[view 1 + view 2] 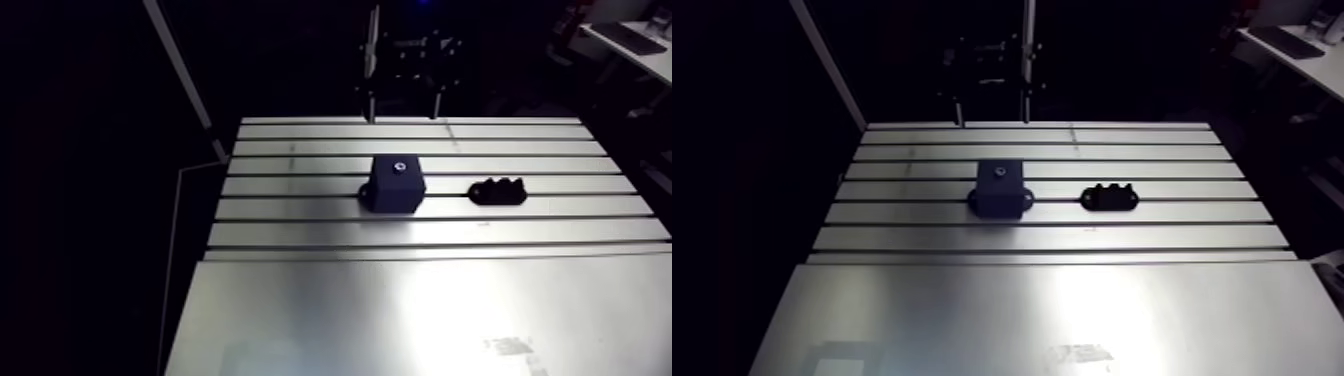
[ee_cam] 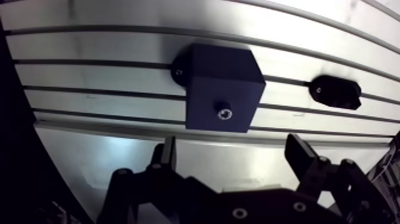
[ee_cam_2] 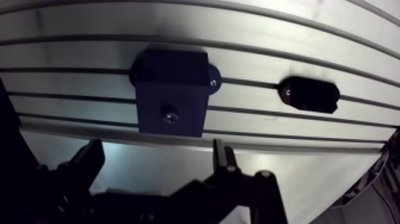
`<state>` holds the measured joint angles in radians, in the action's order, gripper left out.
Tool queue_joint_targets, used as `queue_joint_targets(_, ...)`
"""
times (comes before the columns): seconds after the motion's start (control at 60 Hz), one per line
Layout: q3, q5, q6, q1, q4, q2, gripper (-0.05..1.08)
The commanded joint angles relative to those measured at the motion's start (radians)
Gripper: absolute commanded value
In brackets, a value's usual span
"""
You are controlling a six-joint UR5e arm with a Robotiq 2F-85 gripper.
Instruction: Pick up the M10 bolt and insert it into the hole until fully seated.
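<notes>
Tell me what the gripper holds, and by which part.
Nothing is held. The gripper is open with nothing between its fingers; the block sits ahead of it, apart from both.

Black block (image 1: 397,185) upright on slotted table (image 1: 290,185), small round bolt head sticking up from top face.

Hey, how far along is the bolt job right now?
Looks done: something shiny sits in the hole on the dark block, possibly the seated bolt, though I cannot confirm. In hand: nothing; the gripper is open and empty, short of the block. The small black holder beside it shows no visible bolt. Left: probably just checking seating.
</notes>
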<state>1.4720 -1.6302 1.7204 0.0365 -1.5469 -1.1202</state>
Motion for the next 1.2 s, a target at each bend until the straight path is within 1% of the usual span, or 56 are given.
queue_joint_targets(0.017, -0.028, 0.042, -0.016, 0.008, -0.051, -0.125, 0.0)
queue_joint_targets(0.033, -0.036, 0.042, -0.022, 0.008, -0.051, -0.144, 0.0)
queue_joint_targets(0.05, -0.036, 0.042, -0.022, 0.008, -0.051, -0.144, 0.0)
queue_joint_targets(0.067, -0.047, 0.04, -0.026, 0.008, -0.049, -0.161, 0.0)
queue_joint_targets(0.083, -0.047, 0.04, -0.026, 0.008, -0.049, -0.161, 0.0)
queue_joint_targets(0.1, -0.058, 0.04, -0.027, 0.008, -0.047, -0.181, 0.0)
queue_joint_targets(0.117, -0.058, 0.04, -0.027, 0.008, -0.047, -0.181, 0.0)
queue_joint_targets(0.133, -0.066, 0.04, -0.028, 0.008, -0.044, -0.203, 0.0)
queue_joint_targets(0.15, -0.066, 0.04, -0.028, 0.008, -0.044, -0.203, 0.0)
queue_joint_targets(0.183, -0.08, 0.036, -0.028, 0.008, -0.035, -0.248, 0.0)
queue_joint_targets(0.2, -0.08, 0.036, -0.028, 0.008, -0.035, -0.248, 0.0)
queue_joint_targets(0.217, -0.083, 0.034, -0.026, 0.008, -0.022, -0.271, 0.0)
queue_joint_targets(0.233, -0.083, 0.034, -0.026, 0.008, -0.022, -0.271, 0.0)
queue_joint_targets(0.25, -0.084, 0.034, -0.026, 0.008, -0.002, -0.292, 0.0)
queue_joint_targets(0.267, -0.084, 0.034, -0.026, 0.008, -0.002, -0.292, 0.0)
queue_joint_targets(0.283, -0.083, 0.034, -0.025, 0.008, 0.022, -0.31, 0.0)
queue_joint_targets(0.3, -0.083, 0.034, -0.025, 0.008, 0.022, -0.31, 0.0)
queue_joint_targets(0.35, -0.074, 0.033, -0.023, 0.008, 0.061, -0.342, 0.0)
queue_joint_targets(0.367, -0.074, 0.033, -0.023, 0.008, 0.061, -0.342, 0.0)
queue_joint_targets(0.383, -0.067, 0.033, -0.022, 0.008, 0.073, -0.359, 0.01)
queue_joint_targets(0.55, -0.054, 0.034, -0.022, 0.009, 0.102, -0.417, 0.0)
queue_joint_targets(0.767, -0.013, 0.033, -0.013, 0.029, 0.148, -0.42, 0.01)
queue_joint_targets(0.9, -0.015, 0.032, -0.01, 0.034, 0.164, -0.404, 0.01)
queue_joint_targets(1.017, -0.026, 0.032, -0.008, 0.034, 0.177, -0.377, 0.01)
queue_joint_targets(1.2, -0.031, 0.034, -0.009, 0.034, 0.175, -0.367, 0.01)
